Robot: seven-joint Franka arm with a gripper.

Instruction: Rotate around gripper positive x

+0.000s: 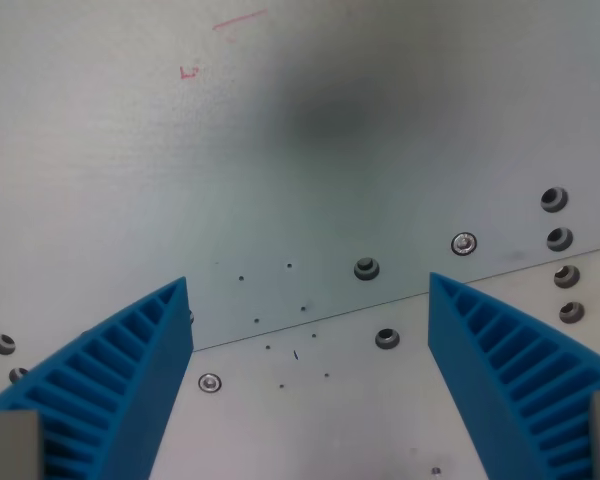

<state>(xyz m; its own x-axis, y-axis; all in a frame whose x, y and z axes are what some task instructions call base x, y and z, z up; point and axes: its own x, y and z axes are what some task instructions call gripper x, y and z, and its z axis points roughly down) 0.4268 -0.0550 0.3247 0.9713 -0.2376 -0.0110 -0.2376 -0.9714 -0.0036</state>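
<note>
The blue ribbed fingers [130, 380] stand wide apart with nothing between them but bare bench [100, 160]. Just beyond their tips a seam [310, 322] crosses the plate, bolts [366, 268] and small holes scattered around it. Farther off lie faint red marks [238, 20].

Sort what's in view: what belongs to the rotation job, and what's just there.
Job:
- tool, blue fingers spread wide, nothing held

Just there:
- grey metal plate
- bolts and holes, e.g.
- seam across the plate
- red pen marks
</note>
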